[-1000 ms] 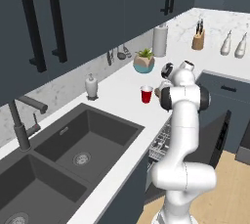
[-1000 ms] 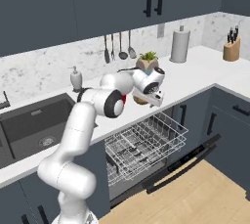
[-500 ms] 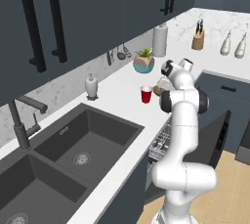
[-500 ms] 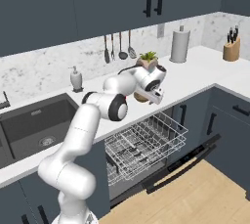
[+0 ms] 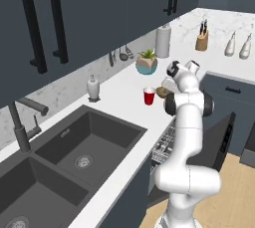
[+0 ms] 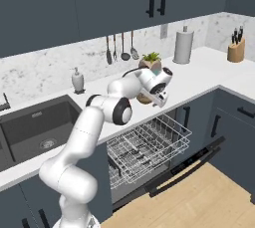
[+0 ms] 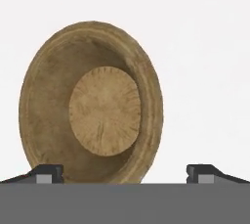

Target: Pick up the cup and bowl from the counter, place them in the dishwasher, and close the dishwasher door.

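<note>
Pincer (image 7: pixel 125 174) stands released: in the hand view its two dark fingertips (image 7: pixel 45 173) sit wide apart at the bottom edge, with nothing between them. It is poised over the round, tan, wood-grained bowl (image 7: pixel 93 103), which lies on the white marble-look surface (image 7: pixel 205 47). The left fingertip lines up with the bowl's near-left rim; the right fingertip stands well clear of the bowl over bare surface. No contact with the bowl can be confirmed.

In the left base view the white arm reaches up from the floor to the front edge of the surface (image 5: pixel 119 97), and the bowl (image 5: pixel 162 91) shows just beside the hand. The small red tapered cup with a white rim (image 5: pixel 149 95) stands upright near the bowl on its sink side, apart from it and untouched. The teal-and-tan plant pot (image 5: pixel 147 64) sits farther back toward the wall.

In the right base view the dishwasher (image 6: pixel 149 147) is open, its grey-white wire rack (image 6: pixel 144 145) drawn out below the arm, and the dark slate-blue door with black bar handle (image 6: pixel 187 165) is folded down.

Assessment: the step in hand is the approach to grasp the bowl; neither item is yet in the rack, and the door is not yet closed, so the task is at an early stage.

Requirement for the next move: the hand appears offset from the bowl, so one rim wall should be brought between the fingers before descending and clamping. A grip across the whole bowl looks unlikely to fit.
</note>
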Motion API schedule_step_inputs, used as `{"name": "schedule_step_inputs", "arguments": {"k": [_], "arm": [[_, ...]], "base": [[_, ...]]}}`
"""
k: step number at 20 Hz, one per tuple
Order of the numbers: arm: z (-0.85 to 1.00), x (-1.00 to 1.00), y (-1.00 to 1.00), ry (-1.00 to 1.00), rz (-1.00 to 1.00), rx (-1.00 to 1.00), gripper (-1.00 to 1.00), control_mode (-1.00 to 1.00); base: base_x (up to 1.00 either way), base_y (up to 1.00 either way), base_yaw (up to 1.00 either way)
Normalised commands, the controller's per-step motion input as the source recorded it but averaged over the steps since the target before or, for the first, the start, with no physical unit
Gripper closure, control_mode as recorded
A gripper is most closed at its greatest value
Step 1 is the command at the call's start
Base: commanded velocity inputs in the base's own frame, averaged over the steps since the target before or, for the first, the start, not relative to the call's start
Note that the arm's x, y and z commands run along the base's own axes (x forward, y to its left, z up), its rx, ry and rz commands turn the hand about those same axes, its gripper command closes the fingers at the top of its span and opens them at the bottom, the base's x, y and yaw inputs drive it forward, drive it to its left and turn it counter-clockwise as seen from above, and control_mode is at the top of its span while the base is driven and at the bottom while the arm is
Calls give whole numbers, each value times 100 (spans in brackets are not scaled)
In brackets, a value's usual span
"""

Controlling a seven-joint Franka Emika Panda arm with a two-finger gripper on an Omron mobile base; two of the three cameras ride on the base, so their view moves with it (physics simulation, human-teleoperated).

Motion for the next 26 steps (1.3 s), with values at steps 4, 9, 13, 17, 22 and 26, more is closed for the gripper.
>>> {"name": "schedule_step_inputs", "arguments": {"k": [4,9,13,17,22,26], "arm": [[-20,62,6,5,-26,0,-100,-100],[-40,31,11,17,-20,0,100,-100],[-69,-12,29,24,-14,1,100,-100],[-74,-29,19,20,-12,4,100,-100],[-89,-65,49,10,-12,5,100,-100],[-100,-99,72,-2,-14,10,100,-100]], "base": [[0,0,0],[0,0,0],[0,0,0],[0,0,0],[0,0,0],[0,0,0]]}}
